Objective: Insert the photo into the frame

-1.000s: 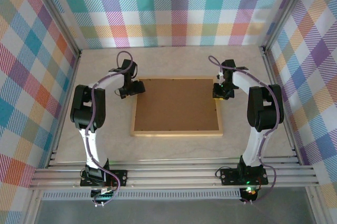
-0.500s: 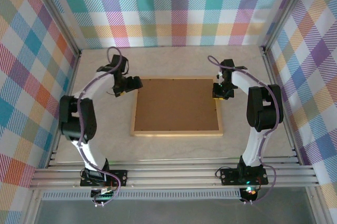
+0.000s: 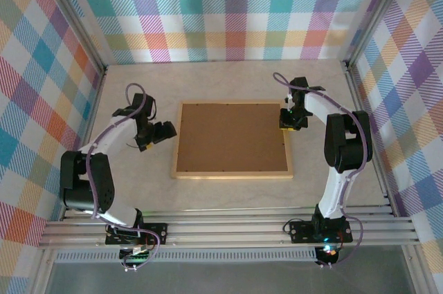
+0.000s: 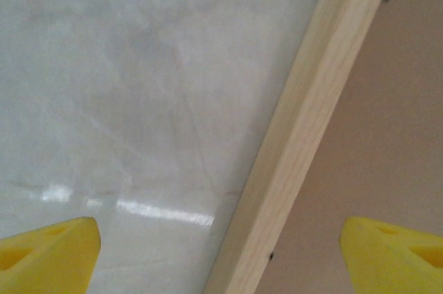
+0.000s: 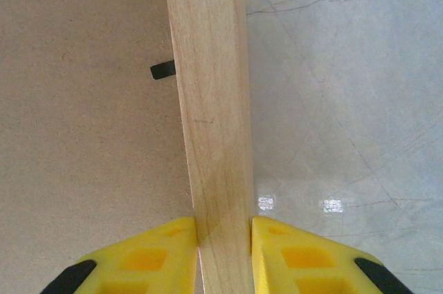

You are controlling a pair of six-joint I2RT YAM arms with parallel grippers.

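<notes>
The frame, thin light wood, lies face down on the table with its brown backing board up. The photo is hidden. My right gripper is at the right rail near the far corner. In the right wrist view it is shut on that rail, one yellow finger pressed to each side. My left gripper hovers open just left of the left rail. In the left wrist view the rail runs between its wide-apart yellow fingers, and neither touches it.
A small black retaining tab sits on the backing board beside the right rail. Pale marbled tabletop surrounds the frame. Checked walls close in on three sides, and aluminium rails run along the near edge.
The left arm swung back and to the left, taking its open gripper from the frame's far left corner to beside the left rail. The right gripper and the frame kept still.
</notes>
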